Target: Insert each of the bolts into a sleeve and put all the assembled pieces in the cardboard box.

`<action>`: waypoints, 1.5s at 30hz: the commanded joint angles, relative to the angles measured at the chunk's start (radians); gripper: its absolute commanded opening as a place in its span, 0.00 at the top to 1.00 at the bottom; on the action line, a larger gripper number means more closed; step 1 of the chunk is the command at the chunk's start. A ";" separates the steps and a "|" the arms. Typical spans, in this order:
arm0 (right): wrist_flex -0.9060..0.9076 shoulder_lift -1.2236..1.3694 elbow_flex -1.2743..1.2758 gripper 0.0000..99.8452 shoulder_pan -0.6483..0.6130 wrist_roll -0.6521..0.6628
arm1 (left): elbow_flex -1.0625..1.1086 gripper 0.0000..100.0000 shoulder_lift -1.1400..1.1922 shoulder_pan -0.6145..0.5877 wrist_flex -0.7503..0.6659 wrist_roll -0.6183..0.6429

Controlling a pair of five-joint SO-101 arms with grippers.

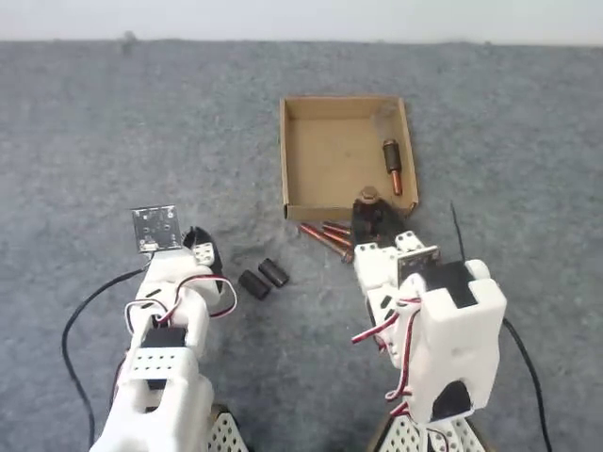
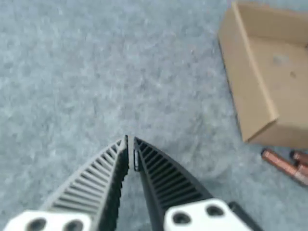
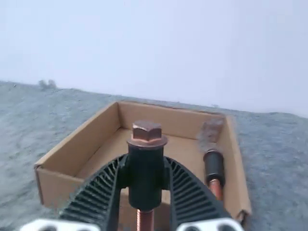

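Right jaws are clenched on an upright sleeve (image 3: 145, 175) with a bolt (image 3: 146, 133) set through it, held at the lower edge of the cardboard box (image 1: 330, 155) near the high view's centre. Left jaws are pressed together, empty, at lower left. One assembled piece (image 1: 392, 166) is laid in the box's right side. Loose bolts (image 1: 325, 239) are scattered on the surface (image 1: 113, 132) just below the box, two sleeves (image 1: 253, 283) left of them

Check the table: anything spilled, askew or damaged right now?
Nothing stands out. One assembled piece lies inside the cardboard box, the right gripper holds a sleeved bolt upright by the box's near wall, and the loose bolts and two bare sleeves lie on the grey carpet before it.
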 commanded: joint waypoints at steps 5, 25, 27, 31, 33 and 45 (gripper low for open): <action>-0.024 -0.062 -0.123 0.99 0.056 0.003 | -0.010 0.99 -0.037 -0.011 0.032 -0.074; 0.390 -0.068 -0.586 0.99 0.127 0.005 | -0.012 0.99 -0.037 -0.011 0.031 -0.078; 0.463 -0.068 -0.611 0.99 0.127 0.005 | -0.012 0.99 -0.037 -0.011 0.029 -0.078; 0.591 -0.070 -0.658 0.99 0.131 0.005 | -0.012 0.99 -0.037 -0.011 0.029 -0.078; 0.659 -0.079 -0.686 0.99 0.136 0.005 | -0.012 0.99 -0.037 -0.011 0.029 -0.078; 1.541 -0.360 -0.942 0.99 0.159 0.005 | -0.012 0.99 -0.037 -0.011 0.028 -0.080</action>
